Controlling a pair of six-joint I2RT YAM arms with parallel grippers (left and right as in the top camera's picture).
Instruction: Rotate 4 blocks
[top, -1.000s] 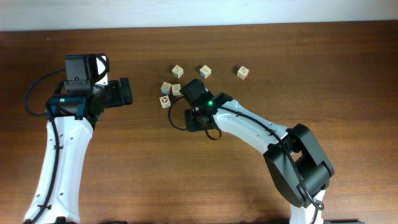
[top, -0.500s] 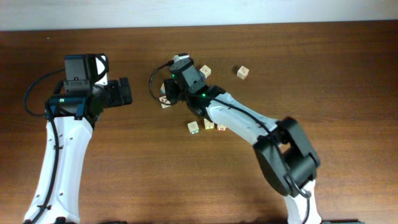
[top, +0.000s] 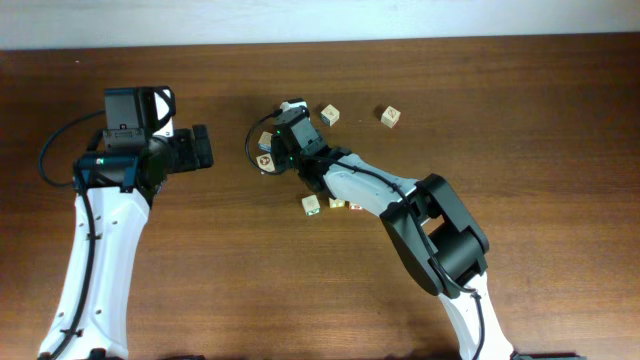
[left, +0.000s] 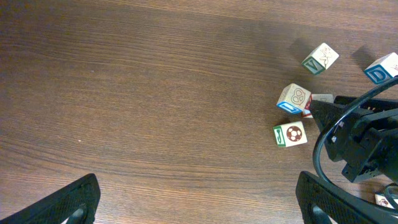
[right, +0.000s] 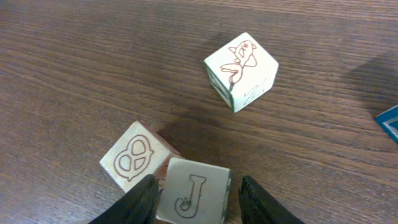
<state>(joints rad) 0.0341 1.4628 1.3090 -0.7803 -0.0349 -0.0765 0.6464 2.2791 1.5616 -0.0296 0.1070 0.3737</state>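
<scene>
Wooden and pale, the J block (right: 194, 198) sits on the brown table (top: 200, 290) toward its far middle, a brown J on the face turned to the right wrist camera. It lies between the two fingers (right: 144, 200) of the right gripper (right: 198, 190), which stand narrow and close on either side. One seems to meet the block's edge and a thin dark gap shows at the other, so I cannot tell whether they actually pinch it. The pretzel block (right: 134, 163) sits just beside it at one corner, and the bird block (right: 241, 70) stands apart, farther out on the bare wood. From above, the right arm (top: 400, 195) reaches across to this cluster. A short row of three blocks (top: 311, 205) lies near its forearm, and two more blocks (top: 390, 116) rest well off toward the far edge. The left gripper (left: 199, 202) hangs well to the side of all this, its fingers spread wide with only tabletop between them
</scene>
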